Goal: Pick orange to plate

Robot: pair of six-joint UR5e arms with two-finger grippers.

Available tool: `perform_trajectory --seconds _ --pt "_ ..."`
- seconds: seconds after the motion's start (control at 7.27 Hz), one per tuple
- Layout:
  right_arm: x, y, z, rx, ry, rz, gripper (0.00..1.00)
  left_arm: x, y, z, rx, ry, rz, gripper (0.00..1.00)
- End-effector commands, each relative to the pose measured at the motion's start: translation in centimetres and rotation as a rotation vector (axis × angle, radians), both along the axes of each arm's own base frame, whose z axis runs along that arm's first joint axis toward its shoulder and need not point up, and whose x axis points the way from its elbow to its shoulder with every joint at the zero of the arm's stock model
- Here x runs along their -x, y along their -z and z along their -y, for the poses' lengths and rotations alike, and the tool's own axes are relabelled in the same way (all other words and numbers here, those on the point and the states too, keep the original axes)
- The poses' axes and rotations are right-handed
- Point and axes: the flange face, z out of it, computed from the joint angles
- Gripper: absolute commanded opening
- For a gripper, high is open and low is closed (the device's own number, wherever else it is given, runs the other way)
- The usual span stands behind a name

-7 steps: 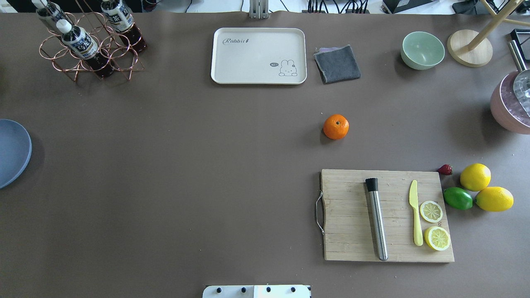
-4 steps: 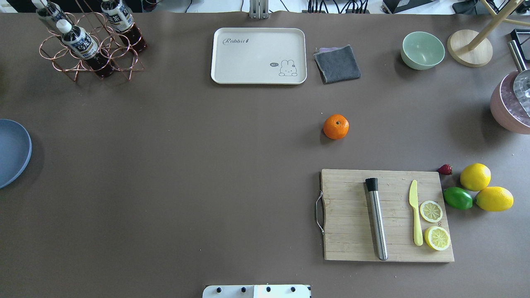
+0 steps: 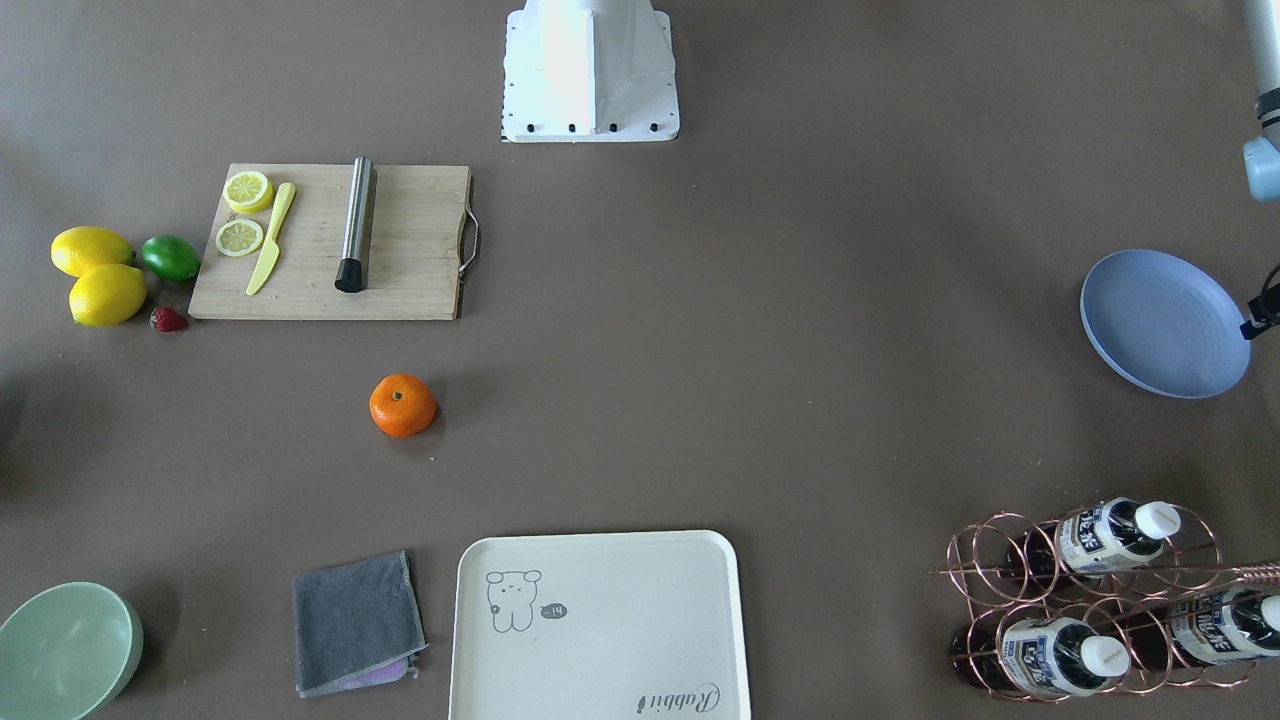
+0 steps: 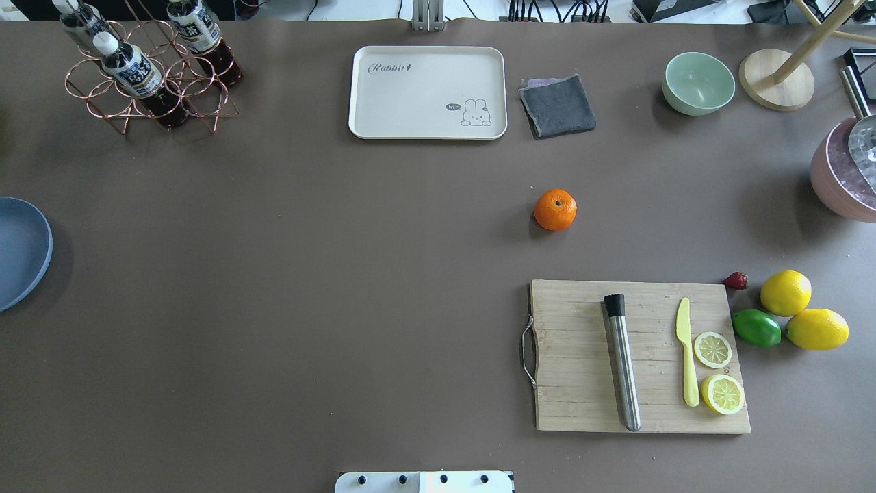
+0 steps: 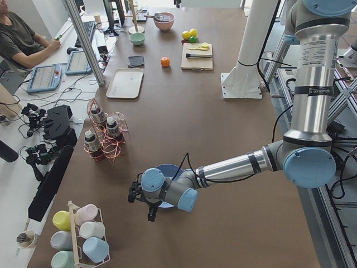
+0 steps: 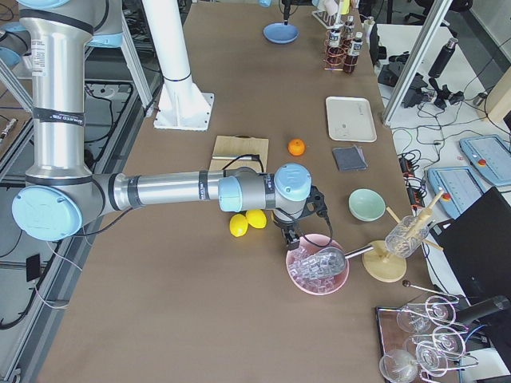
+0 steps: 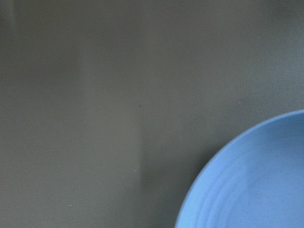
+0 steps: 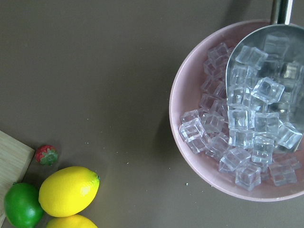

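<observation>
Orange (image 4: pixel 555 209) sits alone on the surface, approx 1 o'clock from the robot base in the overhead view. It's near the cutting board (image 4: pixel 582 356), at the board's 11 o'clock, not touching it. Plate (image 3: pixel 1165 322) is well apart, out at 9 o'clock by the surface edge, w/ nothing on it.

So you're at step 1: pick not begun. Left end effector (image 5: pixel 151 211) hangs by the plate's rim; right end effector (image 6: pixel 291 237) hangs between the lemons (image 6: pixel 247 221) & the ice bowl (image 6: pixel 318 270). Both show only in side views, w/ fingers spread.

Next, prob.: close the left gripper on the plate's rim & move the plate, then bring the right arm over the orange, fingers spread wider than the fruit, come straight down, pinch across its middle. It's round, so a nudge may roll it. After that, a carry to the plate, maybe a hand-over.
</observation>
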Motion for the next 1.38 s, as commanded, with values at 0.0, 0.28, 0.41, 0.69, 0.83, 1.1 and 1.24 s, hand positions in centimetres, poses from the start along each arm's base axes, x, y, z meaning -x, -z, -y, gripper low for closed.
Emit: perform_trajectory --seconds 0.0,0.28,0.41,0.69,0.83,1.1,1.24 --pt "0.3 0.1 0.0 -0.001 0.006 0.001 1.00 -0.8 0.0 -0.1 0.001 -0.015 0.000 0.78" --pt "0.3 -0.2 -0.2 0.002 0.008 0.001 1.00 -0.8 -0.2 -0.2 0.005 -0.014 0.001 0.59" --pt "0.5 -0.3 -0.3 0.005 0.012 0.000 1.00 -0.8 -0.1 -0.2 0.010 -0.009 0.000 0.48" --pt "0.5 -0.5 -0.5 0.009 0.014 0.000 1.00 -0.9 -0.1 -0.2 0.014 -0.006 -0.002 0.14" --pt "0.5 -0.2 -0.3 0.004 0.013 0.000 1.00 -0.9 0.0 -0.4 0.015 0.006 -0.006 0.00" --pt "2.0 2.1 0.1 -0.043 0.044 0.005 1.00 -1.4 1.9 0.3 0.037 0.041 -0.052 0.00" --pt "5.0 4.0 0.3 -0.072 0.098 0.011 1.00 -1.9 5.5 1.3 0.033 0.074 -0.096 0.00"
